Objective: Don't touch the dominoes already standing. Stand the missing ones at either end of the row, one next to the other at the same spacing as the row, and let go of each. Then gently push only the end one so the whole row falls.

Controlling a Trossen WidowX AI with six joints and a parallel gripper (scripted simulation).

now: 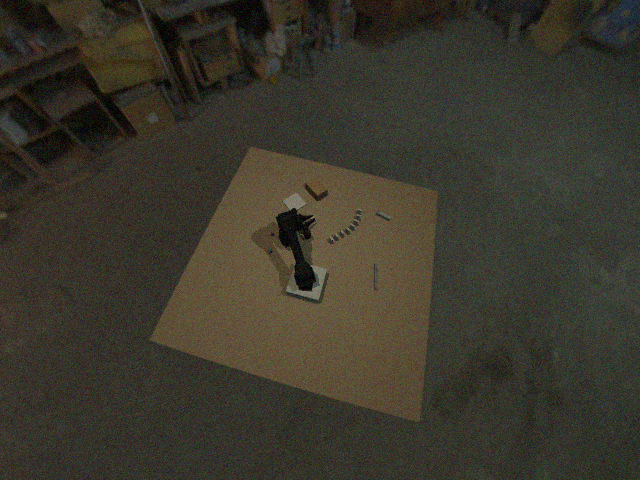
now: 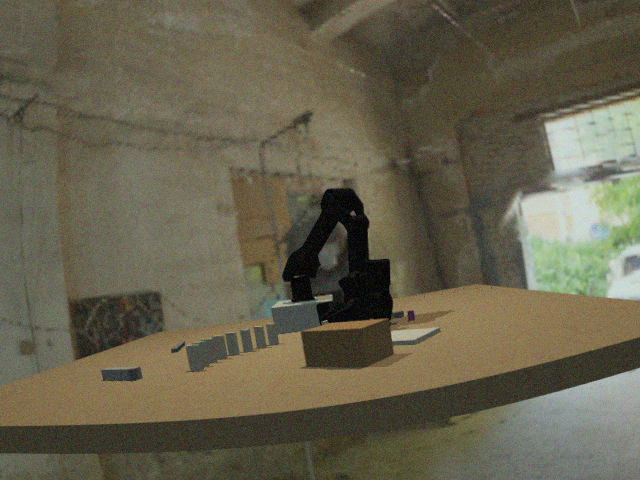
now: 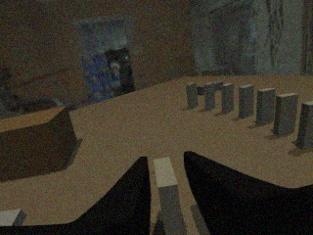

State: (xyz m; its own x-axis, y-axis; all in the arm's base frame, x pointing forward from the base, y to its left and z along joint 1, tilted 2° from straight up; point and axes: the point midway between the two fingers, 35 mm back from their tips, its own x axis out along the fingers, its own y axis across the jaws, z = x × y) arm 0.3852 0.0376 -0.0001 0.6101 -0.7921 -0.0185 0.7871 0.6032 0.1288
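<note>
1. Currently, top view: black gripper [image 1: 311, 221] [image 2: 324, 319] [image 3: 166, 161] low over the wooden table [image 1: 289, 330] [image 2: 248, 397] [image 3: 112, 134], short of the near end of the curved row of standing dominoes [image 1: 347, 230] [image 2: 231, 343] [image 3: 245, 101]; grey block [image 1: 383, 215] [image 2: 121, 374] lies beyond the far end, thin bar [image 1: 375, 276] [image 2: 178, 346] off to 1 side; whether either belongs to the row, cannot tell

2. Exterior view: row upright, at least 7 pieces; brown box [image 1: 316, 188] [image 2: 346, 343] [image 3: 36, 144] stands in front of the arm's low end, so fingertips and placed piece cannot be checked from here

3. Wrist view: loose domino [image 3: 166, 173] upright between the 2 fingers, pale top face showing; narrow gap on each side, so claw is slightly spread and pinching nothing; contact of its foot with the table is out of sight

4. Handling, judged: light, stiff, smooth-faced, not fragile but tippy on its narrow foot; best hold is the 2 broad faces, square and above mid-height, with light pressure; release should be even, then a straight lift, since a dragging finger could topple it; whether its spacing matches the row needs checking before any push
</note>
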